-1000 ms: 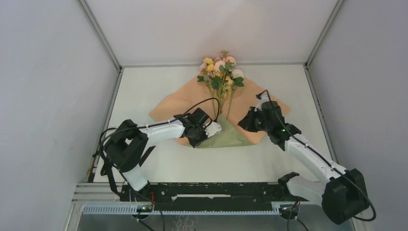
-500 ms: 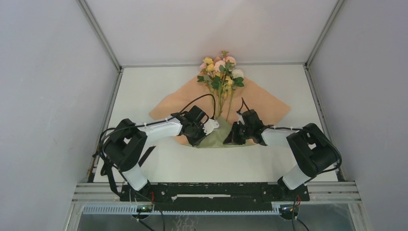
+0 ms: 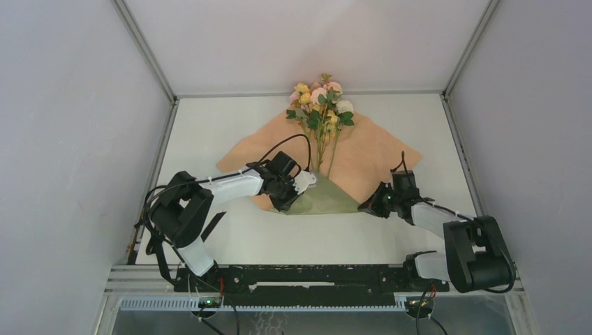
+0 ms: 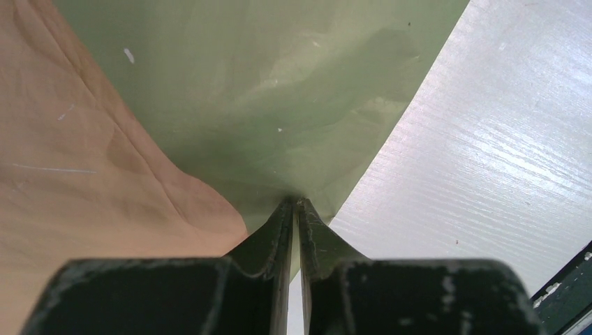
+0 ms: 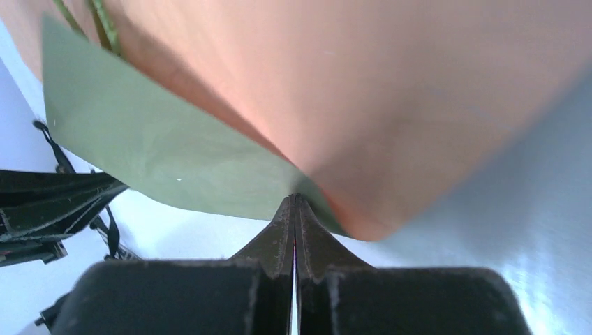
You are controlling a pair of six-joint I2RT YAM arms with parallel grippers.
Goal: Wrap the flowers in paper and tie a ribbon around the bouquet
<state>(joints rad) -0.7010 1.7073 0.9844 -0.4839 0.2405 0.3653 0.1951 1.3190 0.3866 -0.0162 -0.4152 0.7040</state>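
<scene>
The flowers [image 3: 320, 105] lie with their heads at the far side and their stems [image 5: 101, 21] running down the middle of the paper [image 3: 370, 150]. The paper lies peach face up, and its near part is folded over as an olive-green flap [image 3: 324, 199]. My left gripper [image 3: 288, 202] is at the flap's left end, shut on the paper, with the green sheet [image 4: 265, 91] pinched at the tips of the left gripper [image 4: 294, 202]. My right gripper [image 3: 364, 207] is at the fold's right corner. In the wrist view the right gripper [image 5: 294, 197] is shut on the paper's edge [image 5: 328, 209]. The ribbon is out of view.
A white table [image 3: 209, 132] is boxed in by grey walls on the left, right and far sides. A black rail [image 3: 300, 276] runs along the near edge by the arm bases. The left arm and its cable [image 5: 56, 202] show at the left of the right wrist view.
The right gripper closed, swung in to the middle of the green flap, then drew back right to the fold's right corner. The left gripper kept its grip and barely moved.
</scene>
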